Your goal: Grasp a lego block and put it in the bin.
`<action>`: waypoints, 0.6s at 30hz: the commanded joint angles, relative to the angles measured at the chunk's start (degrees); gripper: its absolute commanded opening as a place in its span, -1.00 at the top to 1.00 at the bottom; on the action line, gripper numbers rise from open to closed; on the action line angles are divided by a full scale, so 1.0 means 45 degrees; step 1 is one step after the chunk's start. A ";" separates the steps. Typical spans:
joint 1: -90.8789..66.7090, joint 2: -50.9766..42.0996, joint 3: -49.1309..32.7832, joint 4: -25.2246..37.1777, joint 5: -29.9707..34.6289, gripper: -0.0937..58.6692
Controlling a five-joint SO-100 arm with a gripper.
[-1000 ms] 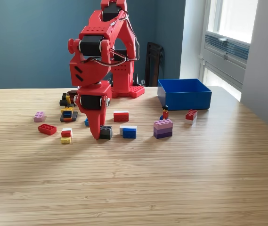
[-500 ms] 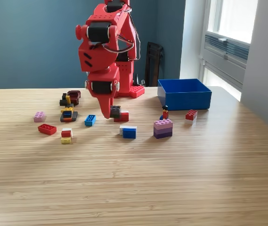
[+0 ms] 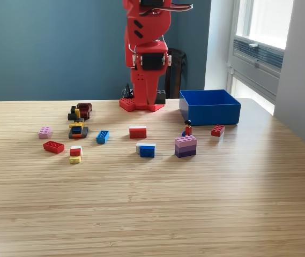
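My red gripper hangs fingers-down, high above the table, in front of the arm's base and left of the bin in the exterior view. It is shut on a small black lego block that shows at the right side of its fingers. The bright blue bin stands open-topped at the back right of the wooden table, with its inside hidden from this angle. Loose lego blocks lie in front of it: a red-and-white one, a white-and-blue one and a purple stack.
A small red block and a minifigure lie just in front of the bin. To the left are a blue block, a pink one, a red one and a dark cluster. A window wall stands at the right.
The gripper has lifted the black block off the table, risen and swung to the exterior view's right, toward the bin. The other blocks have not moved.
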 commanded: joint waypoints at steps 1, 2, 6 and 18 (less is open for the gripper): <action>-0.2500 0.1309 0.0000 0.0410 0.0723 1.00; -0.3047 0.1309 0.0000 0.0488 0.0898 1.00; -0.5195 0.1172 -0.0273 0.0840 0.1523 1.00; -1.0723 0.1074 -0.0430 0.1230 0.2422 1.00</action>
